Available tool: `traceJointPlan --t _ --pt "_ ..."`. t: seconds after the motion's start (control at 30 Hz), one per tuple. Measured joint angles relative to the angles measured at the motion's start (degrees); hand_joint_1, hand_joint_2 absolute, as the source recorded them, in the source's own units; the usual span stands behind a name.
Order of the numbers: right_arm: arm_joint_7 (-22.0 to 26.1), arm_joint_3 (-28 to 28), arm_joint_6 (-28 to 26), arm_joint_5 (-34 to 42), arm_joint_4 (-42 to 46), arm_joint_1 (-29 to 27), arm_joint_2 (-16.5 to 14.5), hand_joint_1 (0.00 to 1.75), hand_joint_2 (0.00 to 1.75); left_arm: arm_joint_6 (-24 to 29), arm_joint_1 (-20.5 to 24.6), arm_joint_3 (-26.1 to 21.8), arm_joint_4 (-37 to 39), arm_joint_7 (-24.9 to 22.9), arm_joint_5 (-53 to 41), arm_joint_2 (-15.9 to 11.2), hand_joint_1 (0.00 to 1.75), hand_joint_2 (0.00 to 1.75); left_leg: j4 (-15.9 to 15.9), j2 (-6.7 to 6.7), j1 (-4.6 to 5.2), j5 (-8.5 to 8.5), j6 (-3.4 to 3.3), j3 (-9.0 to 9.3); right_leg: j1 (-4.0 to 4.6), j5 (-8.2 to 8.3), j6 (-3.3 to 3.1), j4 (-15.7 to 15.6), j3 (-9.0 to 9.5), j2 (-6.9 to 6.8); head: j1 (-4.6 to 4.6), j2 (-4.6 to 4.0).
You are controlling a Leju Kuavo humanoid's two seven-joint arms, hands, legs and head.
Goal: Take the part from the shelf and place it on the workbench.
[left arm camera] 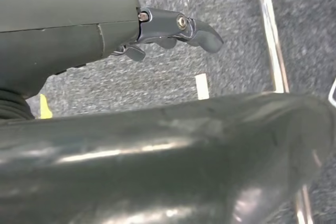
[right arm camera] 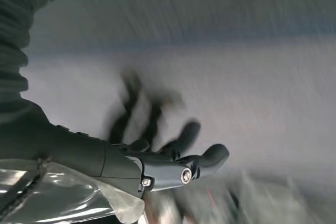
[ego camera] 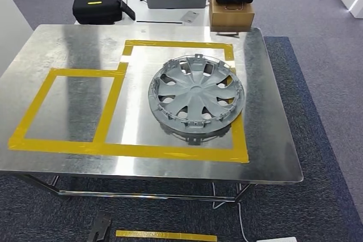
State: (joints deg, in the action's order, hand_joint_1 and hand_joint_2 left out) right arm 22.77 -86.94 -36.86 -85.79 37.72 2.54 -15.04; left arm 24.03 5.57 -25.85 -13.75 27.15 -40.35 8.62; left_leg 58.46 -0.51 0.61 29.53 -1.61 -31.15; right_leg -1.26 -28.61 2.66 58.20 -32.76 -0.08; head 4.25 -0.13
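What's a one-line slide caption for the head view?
Grey wheel cover lying flat on the metal workbench, overlapping the right edge of the larger yellow-taped zone.

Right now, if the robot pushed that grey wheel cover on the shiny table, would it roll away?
Probably not: the wheel cover lies flat, so it would likely slide across the smooth metal workbench rather than roll. It looks like thin plastic with open spokes, so probably light. The small clips around its rim might snap if knocked.
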Motion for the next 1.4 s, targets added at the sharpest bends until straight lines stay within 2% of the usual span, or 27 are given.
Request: traceJointPlan --t 0.1,0.27,0.4,1.13,1.3,1.4 --pt "-4.9 -0.2 4.7 -0.6 -8.7 0.5 0.3 0.00 1.75 -1.3 0.0 0.0 0.0 -2.1 -1.1 -0.2 0.00 0.00 0.0 0.00 -0.01 -0.01 0.01 0.00 0.01 0.00 -0.01 0.0 0.00 0.00 0.01 0.00" --pt "-4.2 -0.1 9.5 -2.2 -17.3 1.4 0.5 0.00 1.75 -1.8 -0.1 0.1 0.1 -6.3 -2.0 -0.3 0.00 0.00 0.0 0.00 -0.03 -0.02 0.04 0.00 0.02 0.00 -0.02 0.0 0.00 -0.01 -0.01 0.00" --pt "-4.1 -0.1 11.0 -2.2 -20.3 1.8 0.8 0.00 1.75 -1.9 -0.1 0.1 0.1 -7.5 -2.2 -0.4 0.00 0.00 0.0 0.00 -0.02 -0.03 0.05 0.00 0.01 0.01 -0.03 0.0 0.02 -0.01 0.00 0.00" --pt "-3.5 2.2 11.9 -4.3 -23.5 2.2 1.9 0.00 1.75 -1.3 -0.4 0.0 0.2 -8.5 -1.7 -0.5 0.00 0.00 0.0 0.00 0.10 -0.02 0.04 -0.01 -0.10 0.07 -0.01 0.0 0.02 -0.01 0.01 0.00" --pt "-3.5 2.2 12.0 -4.3 -23.8 2.2 1.9 0.00 1.75 -1.2 -0.5 0.0 0.2 -8.5 -1.7 -0.6 0.00 0.00 0.1 0.00 0.40 0.03 -0.06 -0.02 -0.37 0.15 0.14 0.0 0.01 -0.01 0.01 0.00" --pt "-3.6 2.3 11.9 -4.3 -23.9 2.2 1.9 0.00 1.75 -1.2 -0.6 0.0 0.2 -8.6 -1.7 -0.6 0.00 0.00 0.3 -0.01 0.67 0.09 -0.34 -0.09 -0.61 0.26 0.39 -0.1 0.04 -0.01 0.02 0.00"
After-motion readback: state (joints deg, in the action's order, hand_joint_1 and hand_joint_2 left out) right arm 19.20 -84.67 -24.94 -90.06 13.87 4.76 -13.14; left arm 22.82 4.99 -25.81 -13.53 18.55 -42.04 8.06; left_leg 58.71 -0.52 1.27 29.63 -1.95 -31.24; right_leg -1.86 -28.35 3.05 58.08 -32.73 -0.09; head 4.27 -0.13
